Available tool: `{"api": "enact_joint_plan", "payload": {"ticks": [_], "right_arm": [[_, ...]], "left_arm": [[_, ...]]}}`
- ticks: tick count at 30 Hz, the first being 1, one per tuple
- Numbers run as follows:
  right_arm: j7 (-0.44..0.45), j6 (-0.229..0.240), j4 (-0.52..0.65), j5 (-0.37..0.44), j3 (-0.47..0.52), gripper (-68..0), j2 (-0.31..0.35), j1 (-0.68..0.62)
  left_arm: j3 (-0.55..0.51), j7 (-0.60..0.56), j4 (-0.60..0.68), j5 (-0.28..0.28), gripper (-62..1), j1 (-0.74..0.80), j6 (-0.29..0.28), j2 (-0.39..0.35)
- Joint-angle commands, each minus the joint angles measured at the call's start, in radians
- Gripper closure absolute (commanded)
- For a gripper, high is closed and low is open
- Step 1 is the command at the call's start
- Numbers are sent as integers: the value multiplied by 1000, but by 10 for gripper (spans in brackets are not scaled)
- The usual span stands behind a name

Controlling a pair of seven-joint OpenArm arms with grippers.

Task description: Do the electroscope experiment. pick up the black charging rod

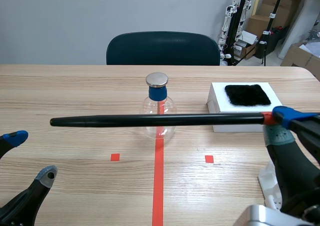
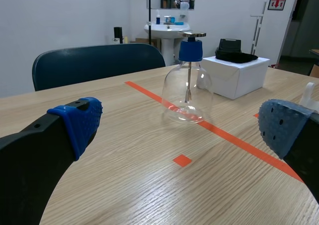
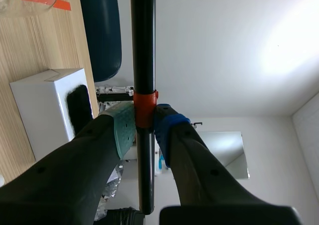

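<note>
Black charging rod [image 1: 150, 120] aloft, level before the flask [image 1: 168, 105], clenched in right gripper [image 1: 277, 123]; left gripper [image 1: 31, 156] released, well apart.

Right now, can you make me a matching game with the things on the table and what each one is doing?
Things:
1. black rod
2. glass flask
3. black fuzzy cloth
4. left gripper

States:
A. open, holding nothing
B. lying on the white box
C. clamped in the right gripper
D. standing on the orange-red line

Pairs: 1-C, 2-D, 3-B, 4-A.
</note>
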Motion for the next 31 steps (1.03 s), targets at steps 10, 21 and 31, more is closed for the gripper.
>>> {"api": "enact_joint_plan", "payload": {"ticks": [10, 21, 31], "right_arm": [[8, -19, 6, 16, 9, -27, 0, 8], [12, -19, 5, 19, 9, -39, 0, -21], [7, -23, 5, 19, 9, -39, 0, -25]], "left_arm": [[-3, -14, 11, -7, -623, -5, 2, -1], [-3, -14, 11, -7, -623, -5, 2, -1], [-3, -14, 11, -7, -623, -5, 2, -1]]}}
